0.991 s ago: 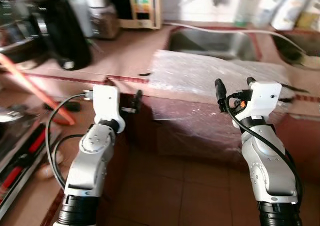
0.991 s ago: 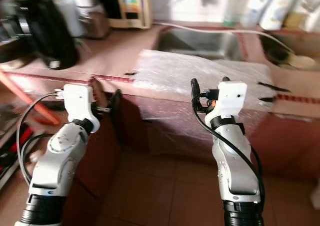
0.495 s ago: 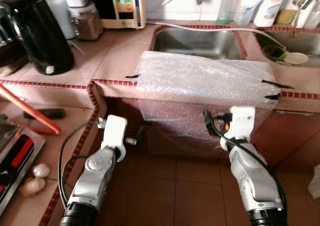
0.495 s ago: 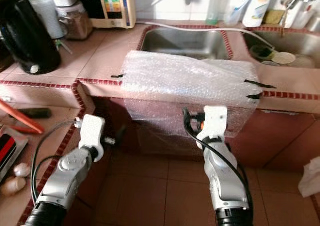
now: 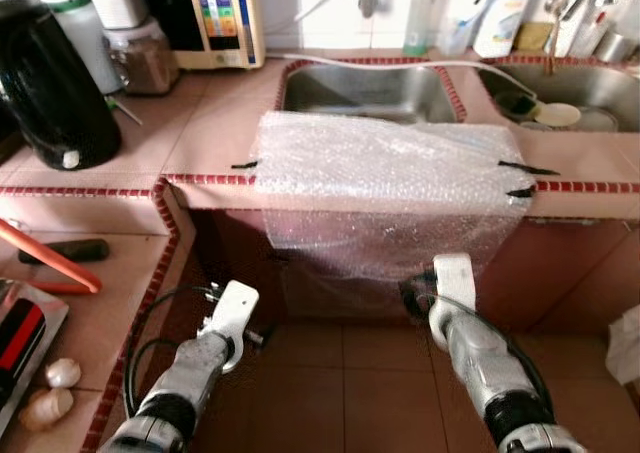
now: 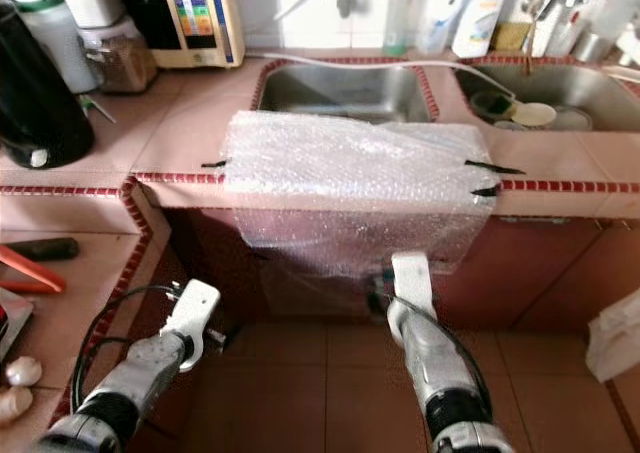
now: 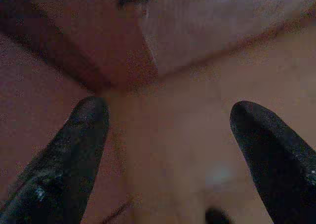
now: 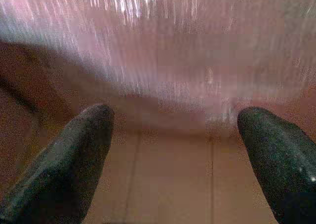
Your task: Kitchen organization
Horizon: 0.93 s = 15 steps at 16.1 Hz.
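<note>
- Hanging low in front of the counter, the left gripper (image 7: 163,145) has its fingers spread wide with nothing between them, aimed at the tiled floor (image 5: 380,373) and the dark cabinet face under the counter.
- The right gripper (image 8: 173,150) is likewise spread and empty, pointing at the lower hem of the bubble wrap (image 5: 390,188), near it but not touching.
- Judging from both arms low and moving, no grasp is in hand; the robot seems to be between steps, surveying the counter to choose what to tidy.
- The next move would call for raising an arm above the counter edge (image 5: 210,180) and picking a target; which item comes first cannot be told.
- On the lower side ledge at the robot's left lie garlic bulbs (image 5: 62,373), an orange handle (image 5: 50,263) and a dark tool (image 5: 62,250).
- The bubble wrap is taped over the counter front and drapes down the cabinet, so it stands between the grippers and the sink (image 5: 365,88); a rising finger could snag it.
- Farther back on the left stand a black kettle (image 5: 50,83) and a jar (image 5: 140,58).
- At the far wall are bottles (image 5: 422,18) and, to the right, a second basin (image 5: 590,88) holding dishes.
</note>
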Tool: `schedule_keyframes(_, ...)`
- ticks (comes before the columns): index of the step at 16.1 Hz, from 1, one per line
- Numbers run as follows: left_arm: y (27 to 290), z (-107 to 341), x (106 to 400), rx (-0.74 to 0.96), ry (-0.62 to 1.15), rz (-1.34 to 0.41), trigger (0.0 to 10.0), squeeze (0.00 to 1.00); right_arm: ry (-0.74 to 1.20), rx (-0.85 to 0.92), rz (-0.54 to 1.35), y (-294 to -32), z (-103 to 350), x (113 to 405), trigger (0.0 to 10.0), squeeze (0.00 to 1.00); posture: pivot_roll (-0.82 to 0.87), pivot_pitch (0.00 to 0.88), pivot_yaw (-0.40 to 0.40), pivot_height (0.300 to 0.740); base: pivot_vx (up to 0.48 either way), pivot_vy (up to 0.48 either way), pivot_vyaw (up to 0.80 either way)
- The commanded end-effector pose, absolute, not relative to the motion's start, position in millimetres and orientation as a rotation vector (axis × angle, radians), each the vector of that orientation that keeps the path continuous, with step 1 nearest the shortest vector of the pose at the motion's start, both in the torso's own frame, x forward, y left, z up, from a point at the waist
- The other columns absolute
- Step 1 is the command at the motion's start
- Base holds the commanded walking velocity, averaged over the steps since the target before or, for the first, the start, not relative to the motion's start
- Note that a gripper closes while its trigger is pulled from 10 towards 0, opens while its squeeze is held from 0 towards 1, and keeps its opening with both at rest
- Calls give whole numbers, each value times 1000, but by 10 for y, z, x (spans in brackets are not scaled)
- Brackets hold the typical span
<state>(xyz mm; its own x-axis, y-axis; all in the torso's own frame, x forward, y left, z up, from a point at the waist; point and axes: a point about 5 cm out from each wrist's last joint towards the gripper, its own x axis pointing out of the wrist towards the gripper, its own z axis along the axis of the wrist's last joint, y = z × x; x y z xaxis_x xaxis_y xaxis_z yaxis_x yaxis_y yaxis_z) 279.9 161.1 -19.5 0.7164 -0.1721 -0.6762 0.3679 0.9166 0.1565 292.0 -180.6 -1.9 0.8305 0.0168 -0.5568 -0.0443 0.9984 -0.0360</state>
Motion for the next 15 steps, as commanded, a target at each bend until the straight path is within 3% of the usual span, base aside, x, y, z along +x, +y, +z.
schedule_keyframes(1, 1655, -231, 2771, 324, 749, -295, 10000, 0, 645, -42, 12, -1841, -136, 2815, 10000, 0, -142, 0, 56, 740, 0, 0, -800)
schedule_keyframes(4, 1743, -360, 2634, 398, 848, -290, 10000, 0, 802, 113, -63, -1843, -442, 2493, 10000, 0, -136, 0, 47, 740, 0, 0, -800)
schedule_keyframes(6, 1819, -401, 2581, 334, 879, -227, 10000, 0, 838, 128, -96, -1876, -536, 2371, 10000, 0, -132, 0, 44, 740, 0, 0, -800)
schedule_keyframes(12, 1820, -431, 2545, 266, 889, -198, 10000, 0, 828, 57, -22, -1822, -525, 2398, 10000, 0, -151, 0, 46, 740, 0, 0, -794)
schedule_keyframes(15, 1828, -422, 2555, 261, 882, -190, 10000, 0, 820, 66, -29, -1825, -523, 2400, 10000, 0, -151, 0, 47, 740, 0, 0, -146)
